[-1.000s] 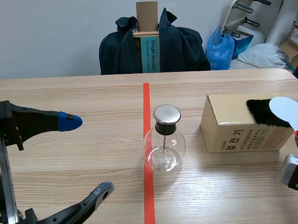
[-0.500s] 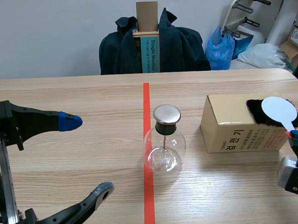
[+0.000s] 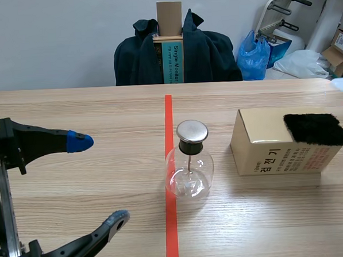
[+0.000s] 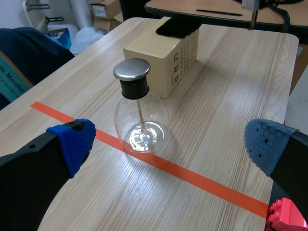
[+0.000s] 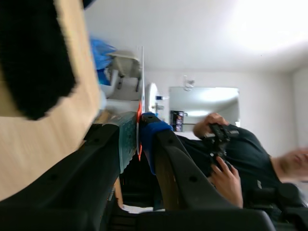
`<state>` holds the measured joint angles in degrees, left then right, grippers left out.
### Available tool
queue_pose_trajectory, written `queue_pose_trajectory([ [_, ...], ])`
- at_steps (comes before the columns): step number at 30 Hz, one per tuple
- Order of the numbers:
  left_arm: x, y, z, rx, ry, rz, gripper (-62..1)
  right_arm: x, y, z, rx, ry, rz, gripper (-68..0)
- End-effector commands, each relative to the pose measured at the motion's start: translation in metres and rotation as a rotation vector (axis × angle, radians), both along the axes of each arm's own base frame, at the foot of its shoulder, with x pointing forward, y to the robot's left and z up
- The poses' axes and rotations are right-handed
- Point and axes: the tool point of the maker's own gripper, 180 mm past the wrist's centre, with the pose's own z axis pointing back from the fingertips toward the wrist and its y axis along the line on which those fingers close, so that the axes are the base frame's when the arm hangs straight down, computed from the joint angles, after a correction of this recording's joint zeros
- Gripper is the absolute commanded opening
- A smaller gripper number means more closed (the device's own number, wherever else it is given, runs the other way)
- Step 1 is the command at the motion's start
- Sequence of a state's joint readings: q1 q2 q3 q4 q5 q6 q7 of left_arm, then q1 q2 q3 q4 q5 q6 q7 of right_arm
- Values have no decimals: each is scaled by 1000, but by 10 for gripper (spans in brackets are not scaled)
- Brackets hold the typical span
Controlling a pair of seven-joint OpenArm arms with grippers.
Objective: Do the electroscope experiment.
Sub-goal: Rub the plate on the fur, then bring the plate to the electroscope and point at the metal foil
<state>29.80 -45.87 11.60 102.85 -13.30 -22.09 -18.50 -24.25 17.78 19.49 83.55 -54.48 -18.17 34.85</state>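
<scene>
Wrist-side and at scene view's right edge: paddle (image 5: 142, 82) in right hand (image 5: 138, 126)

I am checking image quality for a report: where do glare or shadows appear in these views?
Scene view: even light, a soft shadow at the foot of the cardboard box. Left wrist view: bright reflections in the glass flask and on its metal cap. Right wrist view: glare washes out the background beyond the thin paddle.
</scene>
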Motion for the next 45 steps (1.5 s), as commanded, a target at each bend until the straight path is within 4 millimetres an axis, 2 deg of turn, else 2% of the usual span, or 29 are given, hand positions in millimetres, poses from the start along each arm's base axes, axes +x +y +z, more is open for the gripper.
queue_pose_trajectory([
  [1, 2, -1, 7, -28, -14, 4, 14, 4, -6, 27, -18, -74, -10, -667],
  [6, 4, 0, -1, 12, 2, 9, 14, 6, -12, 89, 1, -245, -31, -667],
  [7, 6, 1, -6, 28, 13, 10, -32, 5, -12, 102, 3, -281, -32, -667],
  [8, 8, 1, -10, 41, 20, 11, -126, 4, -12, 114, 5, -314, -32, -667],
  [11, 15, 3, -29, 74, 49, 13, -498, -1, -11, 147, 16, -404, -30, -667],
  [12, 18, 3, -34, 75, 57, 15, -598, -3, -11, 155, 18, -428, -29, -667],
  [17, 39, -1, -63, 71, 92, 41, -594, -10, -6, 186, 25, -514, -17, -667],
  [24, 70, -25, -90, 26, 119, 50, -594, -16, 2, 210, 31, -581, 2, -667],
  [30, 85, -44, -113, 19, 141, 55, -594, -16, 5, 210, 30, -578, 14, -667],
  [36, 85, -52, -128, 32, 122, 49, -594, -10, 17, 205, 84, -565, 48, -667],
  [40, 86, -50, -128, 18, 105, 61, -594, 5, 39, 194, 113, -535, 78, -667],
  [45, 87, -50, -126, 14, 101, 62, -594, 23, 82, 173, 136, -474, 151, -667],
])
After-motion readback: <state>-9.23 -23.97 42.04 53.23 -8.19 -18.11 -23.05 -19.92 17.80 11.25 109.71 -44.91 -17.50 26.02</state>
